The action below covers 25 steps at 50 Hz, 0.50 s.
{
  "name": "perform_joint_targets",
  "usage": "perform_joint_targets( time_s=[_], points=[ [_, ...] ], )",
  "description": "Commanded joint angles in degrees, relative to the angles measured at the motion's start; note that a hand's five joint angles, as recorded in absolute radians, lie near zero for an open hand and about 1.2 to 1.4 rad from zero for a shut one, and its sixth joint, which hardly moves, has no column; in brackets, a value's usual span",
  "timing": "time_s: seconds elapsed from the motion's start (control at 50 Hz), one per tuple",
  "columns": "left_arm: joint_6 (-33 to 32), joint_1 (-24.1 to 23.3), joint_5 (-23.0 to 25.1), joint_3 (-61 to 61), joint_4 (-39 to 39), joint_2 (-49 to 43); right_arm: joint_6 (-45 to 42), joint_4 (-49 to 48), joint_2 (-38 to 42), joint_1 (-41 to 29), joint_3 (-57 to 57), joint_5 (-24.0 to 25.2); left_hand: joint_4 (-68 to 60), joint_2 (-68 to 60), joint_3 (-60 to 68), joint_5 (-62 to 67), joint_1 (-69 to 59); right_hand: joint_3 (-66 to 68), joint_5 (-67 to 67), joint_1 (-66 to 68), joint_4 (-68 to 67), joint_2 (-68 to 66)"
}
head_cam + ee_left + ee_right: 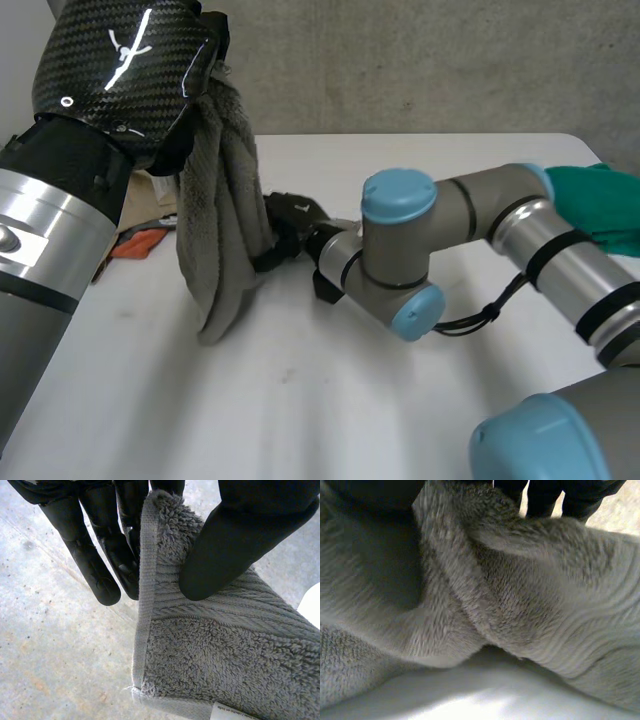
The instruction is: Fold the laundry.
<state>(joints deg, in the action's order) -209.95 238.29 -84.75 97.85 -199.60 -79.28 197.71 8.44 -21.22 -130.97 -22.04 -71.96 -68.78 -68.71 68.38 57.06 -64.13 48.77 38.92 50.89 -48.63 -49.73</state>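
Note:
A grey terry towel (215,220) hangs bunched from my raised left hand (240,540), its lower end touching the white table (300,400). In the left wrist view the thumb and fingers (100,575) pinch the towel's hemmed edge (145,580) close to a corner, where a white label (235,712) shows. My right hand (290,215) reaches in from the right low over the table and touches the hanging towel's side. In the right wrist view thick towel folds (520,605) lie across my right hand (545,492), just above the table.
A green cloth (600,205) lies at the table's far right, behind the right arm (400,250). An orange and black object (140,242) and something beige (160,185) sit behind the left arm (110,60).

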Motion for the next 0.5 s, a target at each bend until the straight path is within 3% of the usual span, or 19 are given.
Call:
perform_joint_targets(
  time_s=[0.02,0.1,0.16,0.24,0.3,0.36,0.5],
  points=[
    [-0.02,0.68,-0.06,-0.47,-0.53,0.00,-2.06,4.12,0.13,0.18,-2.92,-0.98,-11.22,-11.29,11.62,12.94,-15.87,31.23,31.08,29.11,-31.37,-30.27],
    [-0.02,2.88,0.11,-0.82,-0.61,0.09,-12.31,5.44,-8.71,6.65,-6.51,-9.22,-11.22,-11.29,11.62,12.94,-15.87,31.23,31.08,29.11,-31.37,-30.27],
    [-0.02,5.34,0.20,-1.35,-0.26,0.09,-20.85,5.71,-16.38,12.48,-9.86,-11.79,-11.22,-11.29,11.62,12.94,-15.87,31.23,31.08,29.11,-31.37,-30.27],
    [-0.02,9.29,0.20,-1.70,1.05,-0.09,-36.30,8.33,-30.60,19.60,-17.58,-9.52,-11.22,-11.29,11.62,12.94,-15.87,31.23,31.08,29.11,-31.37,-30.27],
    [0.06,12.80,1.16,-1.35,3.25,-0.79,-44.31,10.88,-35.36,20.31,-21.71,-7.15,-11.22,-11.29,11.62,12.94,-15.87,31.23,31.08,29.11,-31.37,-30.27],
    [0.42,15.71,3.79,-0.56,6.76,-2.72,-47.76,14.57,-38.71,20.49,-24.18,-5.91,-11.22,-11.29,11.62,12.94,-15.87,31.23,31.08,29.11,-31.37,-30.27],
    [0.24,15.71,9.69,1.11,13.09,-17.03,-50.23,25.74,-43.56,20.40,-29.20,-5.03,-11.22,-11.29,11.62,12.94,-15.87,31.23,31.08,29.11,-31.37,-30.27]
  ],
)
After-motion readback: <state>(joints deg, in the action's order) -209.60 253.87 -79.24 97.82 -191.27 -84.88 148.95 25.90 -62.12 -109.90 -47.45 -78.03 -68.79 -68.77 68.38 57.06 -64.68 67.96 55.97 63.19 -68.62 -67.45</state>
